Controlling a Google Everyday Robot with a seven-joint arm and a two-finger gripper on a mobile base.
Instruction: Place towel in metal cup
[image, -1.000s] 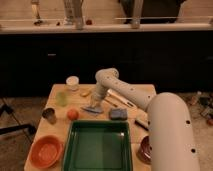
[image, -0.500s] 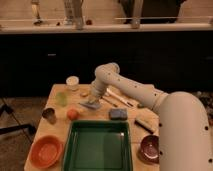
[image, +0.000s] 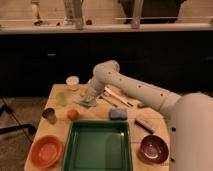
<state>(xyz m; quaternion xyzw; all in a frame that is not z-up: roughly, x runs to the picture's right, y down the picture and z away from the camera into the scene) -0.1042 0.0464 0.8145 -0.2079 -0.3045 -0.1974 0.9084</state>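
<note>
Towel (image: 88, 103) hangs above the table, between the pale green cup (image: 62, 98) and the blue pad (image: 118, 114), higher than a second ago. The arm has shifted, though: the elbow is up and a touch further back, and the big forearm has swung out to the right edge. Gripper (image: 90, 96) is well above the table with fingers pressed together, pinching the cloth's upper edge. Metal cup (image: 49, 115) waits well apart at the table's (image: 145, 131) left side, beside the orange ball (image: 73, 114).
</note>
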